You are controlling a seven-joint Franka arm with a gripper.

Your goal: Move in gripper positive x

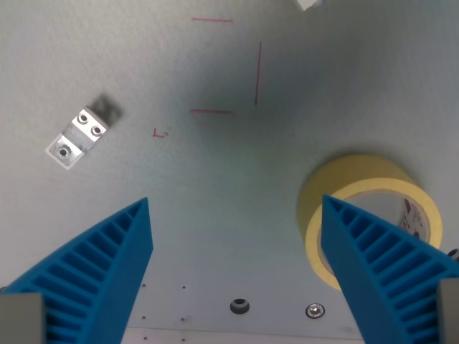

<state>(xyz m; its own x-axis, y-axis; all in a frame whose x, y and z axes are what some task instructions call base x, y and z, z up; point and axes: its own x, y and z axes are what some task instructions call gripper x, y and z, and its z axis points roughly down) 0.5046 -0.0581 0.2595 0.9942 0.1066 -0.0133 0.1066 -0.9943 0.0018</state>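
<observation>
Fingers (pixel 100 272) of the gripper (pixel 237 208) stand wide apart at the frame's bottom, holding nothing. Tape (pixel 358 193) sits lower right behind one finger, a bracket (pixel 77 136) upper left, red marks (pixel 258 72) top centre. Free-space shift along x looks pending; nothing needs grasping.

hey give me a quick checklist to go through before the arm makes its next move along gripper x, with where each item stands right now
1. Gripper open with nothing between the fingers: ok.
2. Right finger apart from the yellow tape roll: cannot tell, it overlaps the roll in this view.
3. Left finger clear of the metal bracket: ok.
4. Red marks on the table visible for reference: ok.
5. Which way positive x points: cannot tell.
</observation>
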